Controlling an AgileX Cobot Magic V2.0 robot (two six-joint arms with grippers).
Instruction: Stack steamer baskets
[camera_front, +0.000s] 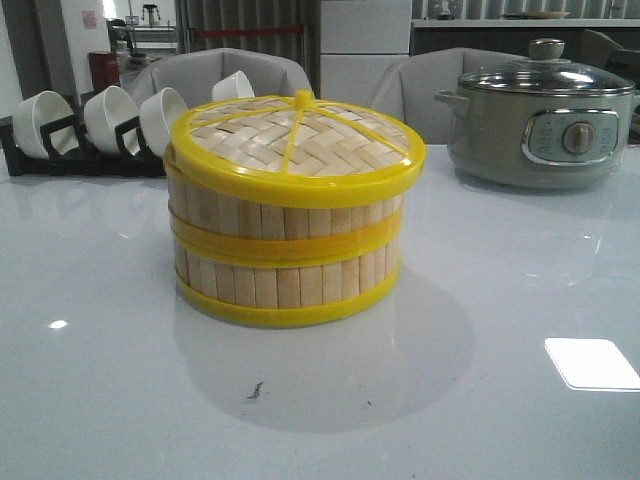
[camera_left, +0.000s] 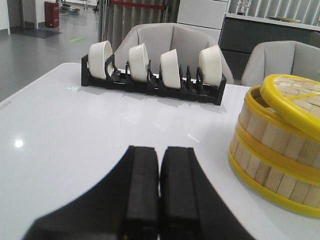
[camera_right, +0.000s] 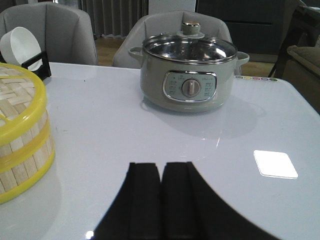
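Two steamer baskets stand stacked one on the other in the middle of the white table, bamboo slats between yellow rims. A flat woven lid with a yellow rim lies on top, slightly tilted. The stack also shows in the left wrist view and in the right wrist view. My left gripper is shut and empty over bare table, apart from the stack. My right gripper is shut and empty over bare table, apart from the stack. Neither gripper shows in the front view.
A black rack with several white bowls stands at the back left, also in the left wrist view. A grey-green electric pot with a glass lid stands at the back right, also in the right wrist view. Grey chairs stand behind the table.
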